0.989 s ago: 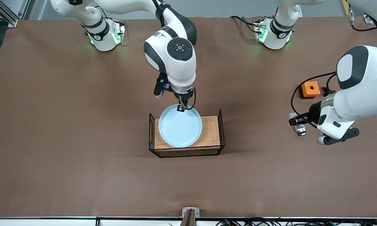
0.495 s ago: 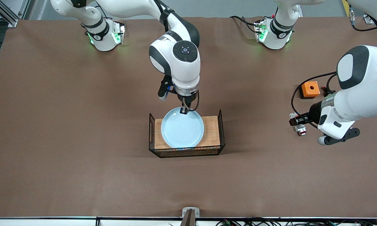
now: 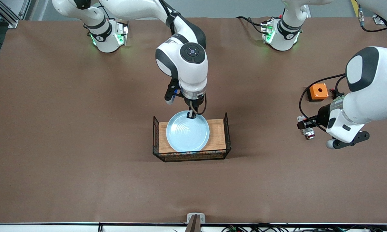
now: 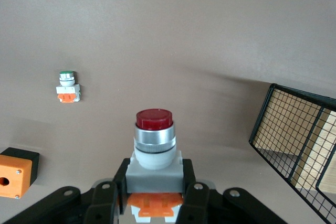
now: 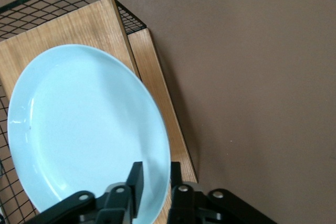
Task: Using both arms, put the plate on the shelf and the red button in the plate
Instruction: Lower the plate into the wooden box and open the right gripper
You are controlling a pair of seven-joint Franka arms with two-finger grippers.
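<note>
The pale blue plate (image 3: pixel 187 131) sits over the wooden board of a black wire basket (image 3: pixel 227 135) mid-table. My right gripper (image 3: pixel 191 114) is opening at the plate's rim at the edge farthest from the front camera; the right wrist view shows the fingers (image 5: pixel 137 182) at the rim of the plate (image 5: pixel 79 135). My left gripper (image 3: pixel 304 126) is shut on the red button (image 3: pixel 308 133) and holds it high over the table toward the left arm's end. In the left wrist view the red button (image 4: pixel 154 148) stands between the jaws of the left gripper (image 4: pixel 154 184).
An orange box with a hole (image 3: pixel 318 91) lies near the left gripper, farther from the front camera; it also shows in the left wrist view (image 4: pixel 16 170). A small white-orange part with a green cap (image 4: pixel 67 86) lies on the table. The wire basket's wall (image 4: pixel 294 140) stands nearby.
My right gripper has carried the plate slightly toward the left arm's end and lowered it, centring it over the basket's board. The left arm has barely moved.
</note>
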